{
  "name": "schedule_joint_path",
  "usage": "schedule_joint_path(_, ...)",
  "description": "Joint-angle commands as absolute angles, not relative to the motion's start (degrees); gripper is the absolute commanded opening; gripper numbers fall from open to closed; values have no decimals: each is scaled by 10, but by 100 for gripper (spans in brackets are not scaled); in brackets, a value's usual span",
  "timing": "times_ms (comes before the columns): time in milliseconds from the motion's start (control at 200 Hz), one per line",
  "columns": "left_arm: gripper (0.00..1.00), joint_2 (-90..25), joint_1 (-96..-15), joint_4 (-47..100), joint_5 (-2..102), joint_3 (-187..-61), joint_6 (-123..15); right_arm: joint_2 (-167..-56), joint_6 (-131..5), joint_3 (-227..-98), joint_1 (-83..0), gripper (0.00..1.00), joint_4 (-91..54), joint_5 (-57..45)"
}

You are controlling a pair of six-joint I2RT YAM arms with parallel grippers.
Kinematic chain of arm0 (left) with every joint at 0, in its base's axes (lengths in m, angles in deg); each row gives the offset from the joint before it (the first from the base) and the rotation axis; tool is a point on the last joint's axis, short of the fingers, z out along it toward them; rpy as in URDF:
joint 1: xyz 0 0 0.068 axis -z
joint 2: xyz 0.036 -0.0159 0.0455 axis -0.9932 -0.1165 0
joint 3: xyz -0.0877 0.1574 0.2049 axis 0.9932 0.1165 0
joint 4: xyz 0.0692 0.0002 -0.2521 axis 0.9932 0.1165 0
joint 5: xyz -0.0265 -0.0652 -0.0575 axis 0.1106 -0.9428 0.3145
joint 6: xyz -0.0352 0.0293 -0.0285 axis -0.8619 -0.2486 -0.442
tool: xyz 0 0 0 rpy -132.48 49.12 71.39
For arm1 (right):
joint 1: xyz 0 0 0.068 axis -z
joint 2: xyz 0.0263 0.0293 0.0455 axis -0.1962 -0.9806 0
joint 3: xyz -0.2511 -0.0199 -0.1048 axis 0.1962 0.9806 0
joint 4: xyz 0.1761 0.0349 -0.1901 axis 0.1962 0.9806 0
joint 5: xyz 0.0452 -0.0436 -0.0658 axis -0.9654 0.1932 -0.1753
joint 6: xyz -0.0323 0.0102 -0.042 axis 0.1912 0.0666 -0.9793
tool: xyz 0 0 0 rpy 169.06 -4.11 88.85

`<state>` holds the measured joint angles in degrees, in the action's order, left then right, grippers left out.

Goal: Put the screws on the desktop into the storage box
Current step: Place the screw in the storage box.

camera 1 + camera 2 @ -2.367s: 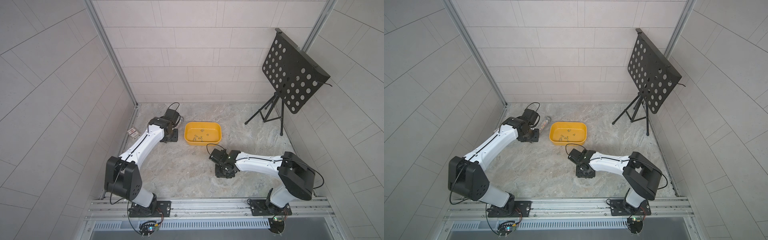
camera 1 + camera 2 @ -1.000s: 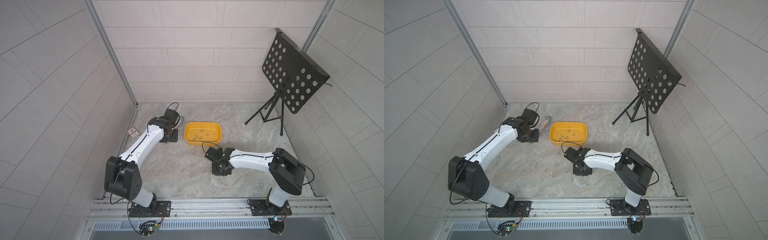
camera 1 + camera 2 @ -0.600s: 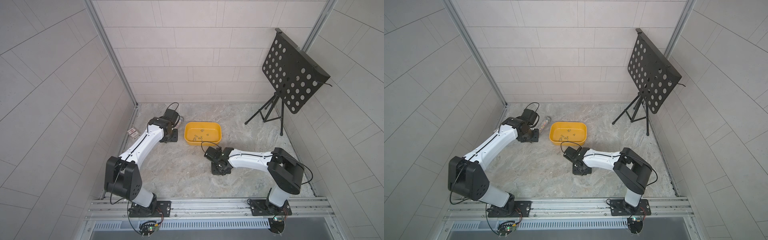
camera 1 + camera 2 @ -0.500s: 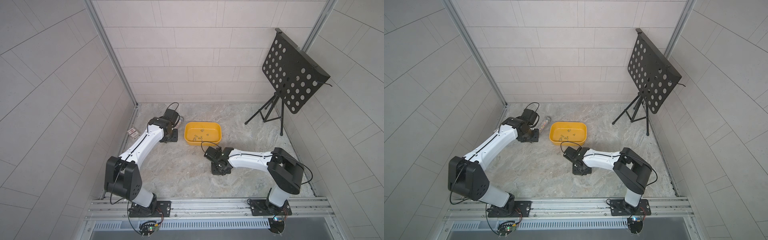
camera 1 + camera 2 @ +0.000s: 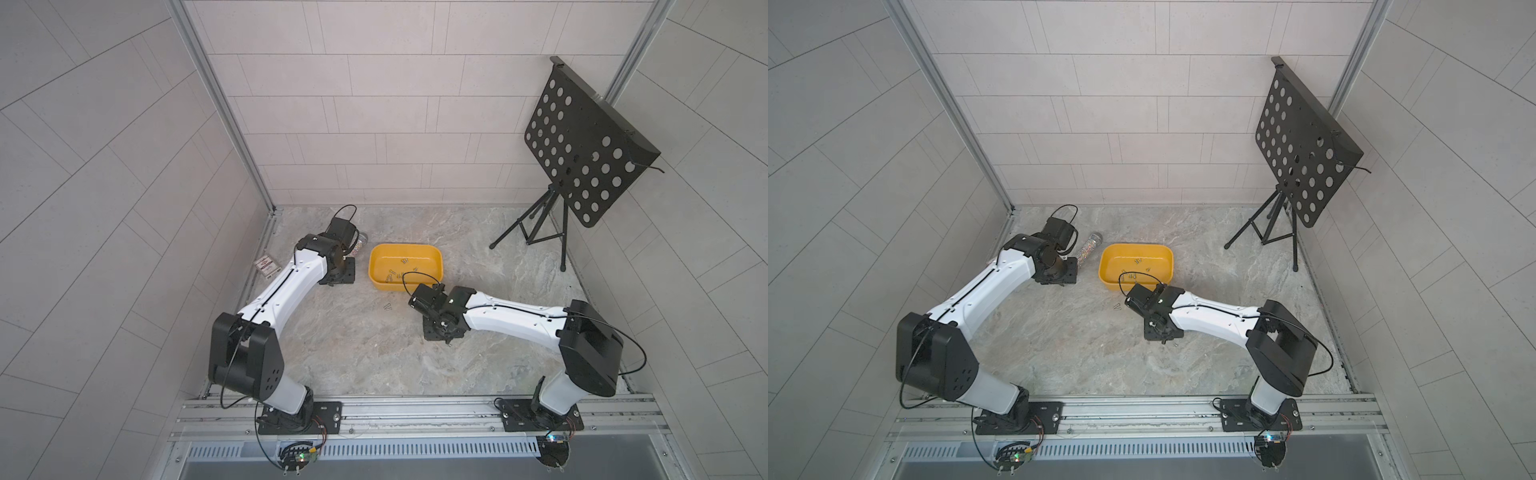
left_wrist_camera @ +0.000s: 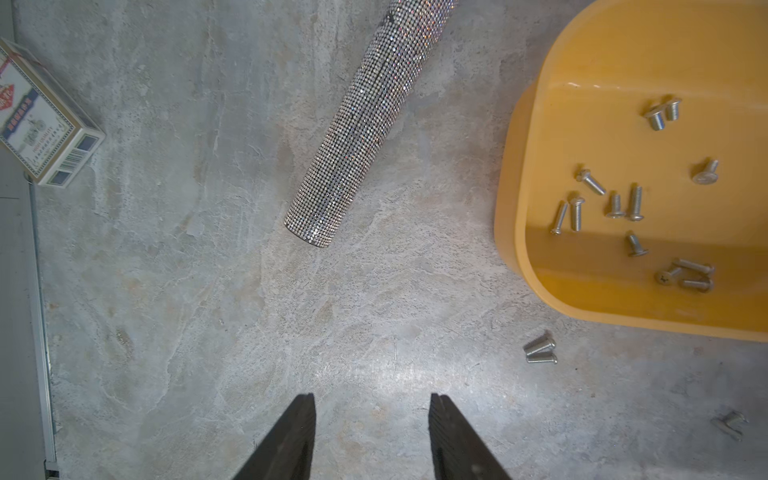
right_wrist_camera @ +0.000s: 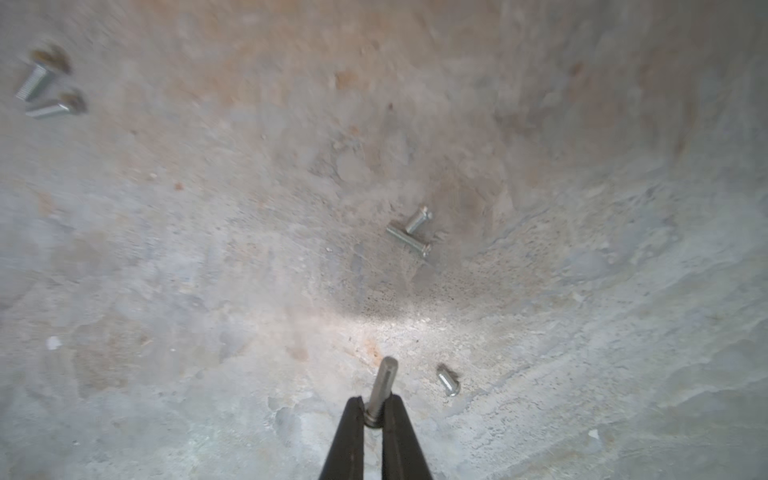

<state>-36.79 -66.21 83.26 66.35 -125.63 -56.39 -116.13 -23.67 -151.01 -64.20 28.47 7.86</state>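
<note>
Right gripper (image 7: 376,402) pinches a screw (image 7: 384,380), loose screws (image 7: 449,384) on the desktop (image 7: 166,291) just beside it; left gripper (image 6: 372,400) stands open.

Pale grey tiled walls (image 5: 374,124), black perforated stand (image 5: 582,137) on tripod.

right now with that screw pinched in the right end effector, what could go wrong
1. The right end effector grips the held screw near one end only, with most of the shaft sticking out; it could pivot or slip out on the way to the yellow storage box.
2. A loose screw lies on the desktop close beside that end effector; a sideways lift could knock it away.
</note>
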Motion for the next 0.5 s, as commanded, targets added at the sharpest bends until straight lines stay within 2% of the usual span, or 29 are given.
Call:
schedule_joint_path(0, 51, -362, -667, 835, 666, -1249, -560, -1137, -263, -1544, -634, 6, 336, 117)
schedule_joint_path(245, 51, -363, -667, 835, 664, -1249, -560, -1167, -365, -1670, -530, 5, 363, 134)
schedule_joint_path(495, 51, -367, -669, 834, 663, -1249, -561, -1307, -429, -1825, -439, 5, 368, 89)
